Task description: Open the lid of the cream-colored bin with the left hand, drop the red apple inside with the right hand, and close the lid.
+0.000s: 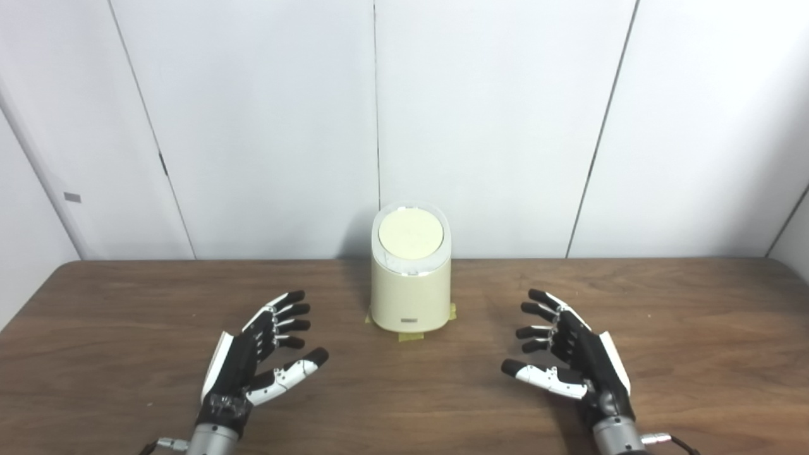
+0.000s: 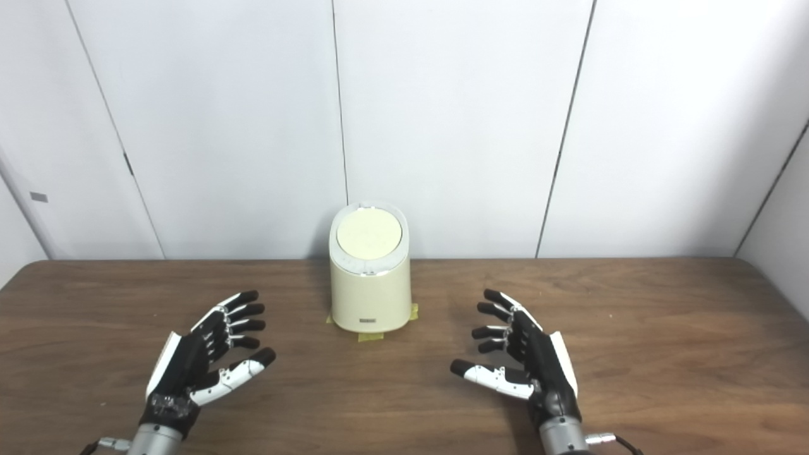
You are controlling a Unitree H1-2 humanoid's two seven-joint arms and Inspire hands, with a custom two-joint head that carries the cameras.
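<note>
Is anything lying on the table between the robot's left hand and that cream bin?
No: only bare brown wooden table separates the left hand from the cream-colored bin, in both views.

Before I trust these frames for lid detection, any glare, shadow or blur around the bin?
Left eye view: bin sharp, lid evenly lit without glare, soft shadow on the wall to its left. Right eye view: same, hands slightly soft.

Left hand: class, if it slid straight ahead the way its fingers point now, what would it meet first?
Probably nothing on the table. The open left hand points forward and slightly inward, a line that looks to pass left of the bin toward the wall, though depth is unclear.
</note>
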